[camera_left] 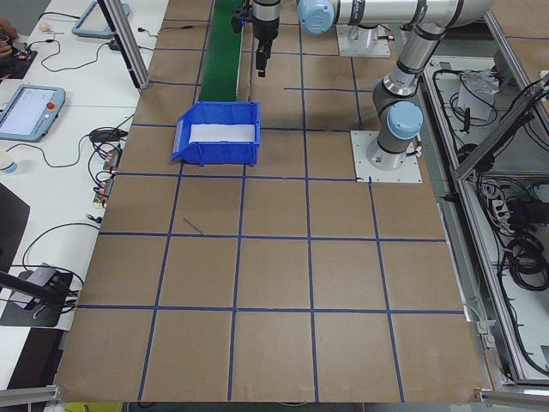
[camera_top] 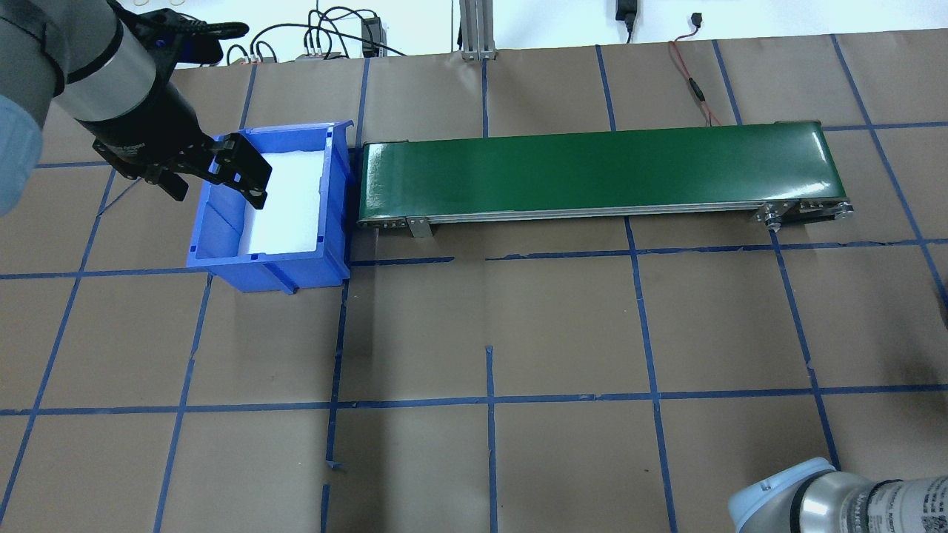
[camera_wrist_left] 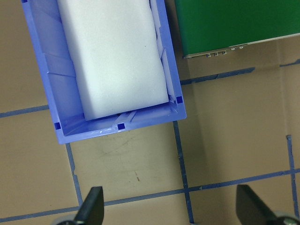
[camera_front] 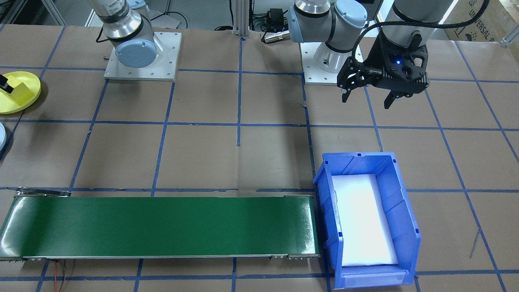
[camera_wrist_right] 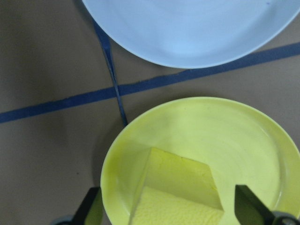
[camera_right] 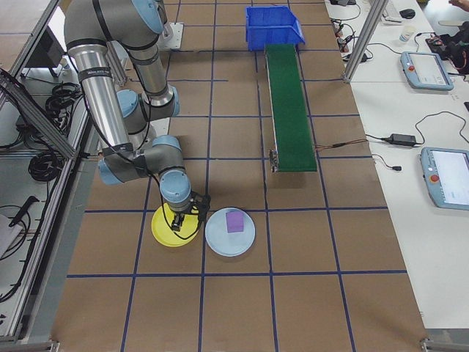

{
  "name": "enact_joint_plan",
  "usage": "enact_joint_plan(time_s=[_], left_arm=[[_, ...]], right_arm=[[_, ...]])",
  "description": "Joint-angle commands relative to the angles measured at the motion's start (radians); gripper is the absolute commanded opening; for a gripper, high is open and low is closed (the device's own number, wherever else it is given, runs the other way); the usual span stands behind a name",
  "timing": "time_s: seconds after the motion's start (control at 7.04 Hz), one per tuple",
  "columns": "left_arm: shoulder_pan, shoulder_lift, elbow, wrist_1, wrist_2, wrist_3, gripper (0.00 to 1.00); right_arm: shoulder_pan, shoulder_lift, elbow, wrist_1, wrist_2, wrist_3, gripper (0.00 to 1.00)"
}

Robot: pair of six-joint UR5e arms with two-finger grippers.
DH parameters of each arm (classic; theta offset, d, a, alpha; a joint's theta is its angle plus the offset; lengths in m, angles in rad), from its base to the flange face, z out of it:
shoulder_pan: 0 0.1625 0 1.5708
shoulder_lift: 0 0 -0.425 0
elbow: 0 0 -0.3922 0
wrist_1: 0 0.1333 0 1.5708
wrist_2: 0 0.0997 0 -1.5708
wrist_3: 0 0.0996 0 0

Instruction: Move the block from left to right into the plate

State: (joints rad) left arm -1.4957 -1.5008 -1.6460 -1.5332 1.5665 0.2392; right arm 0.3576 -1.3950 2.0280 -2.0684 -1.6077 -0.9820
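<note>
In the right wrist view, a yellow block (camera_wrist_right: 176, 194) is seen at the lower centre of the frame, lying inside a yellow plate (camera_wrist_right: 243, 136). The right end effector (camera_wrist_right: 166, 206) is spread wide, its two fingertips (camera_wrist_right: 91, 206) showing at the lower left and lower right corners, one on each side of the block; whether they touch it cannot be told. Beyond the yellow plate, across a blue tape line, the rim of a pale blue plate (camera_wrist_right: 187, 28) fills the top of that frame.

In the exterior right view, the two plates are found side by side at the lower centre, the pale blue plate carrying a small purple block (camera_right: 234, 220). Farther up the brown paper-covered table (camera_right: 220, 132), a green conveyor belt (camera_right: 289, 106) runs toward the top of the frame, and a blue bin (camera_right: 275, 28) stands at its far end.

In the left wrist view, the bin is seen at the upper left, a white foam pad (camera_wrist_left: 112, 51) lying in it. The left end effector (camera_wrist_left: 168, 208) is held wide open above bare table, nothing between its fingertips at the bottom corners. In the front-facing view it hangs at the upper right, well above the table and apart from the bin.
</note>
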Motion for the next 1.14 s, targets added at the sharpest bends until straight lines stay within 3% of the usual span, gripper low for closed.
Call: enact_joint_plan(time_s=[0.0,0.14,0.28,0.57,0.99], left_arm=[[0.000,0.001,0.000,-0.001,0.001,0.000,1.00],[-0.003,0.001,0.000,-0.001,0.004,0.000,1.00],[-0.003,0.001,0.000,-0.002,0.006,0.000,1.00],[-0.005,0.002,0.002,-0.005,0.009,0.000,1.00],[-0.003,0.004,0.002,-0.005,0.010,0.000,1.00]], right_arm=[[0.299,-0.012,-0.062,0.002,0.017,0.237,1.00],[0.484,-0.042,-0.098,0.013,0.006,0.361,1.00],[0.598,-0.073,-0.106,0.096,0.020,0.479,1.00],[0.827,-0.082,-0.136,0.112,0.101,0.662,1.00],[1.146,-0.107,-0.399,0.372,0.103,0.868,1.00]])
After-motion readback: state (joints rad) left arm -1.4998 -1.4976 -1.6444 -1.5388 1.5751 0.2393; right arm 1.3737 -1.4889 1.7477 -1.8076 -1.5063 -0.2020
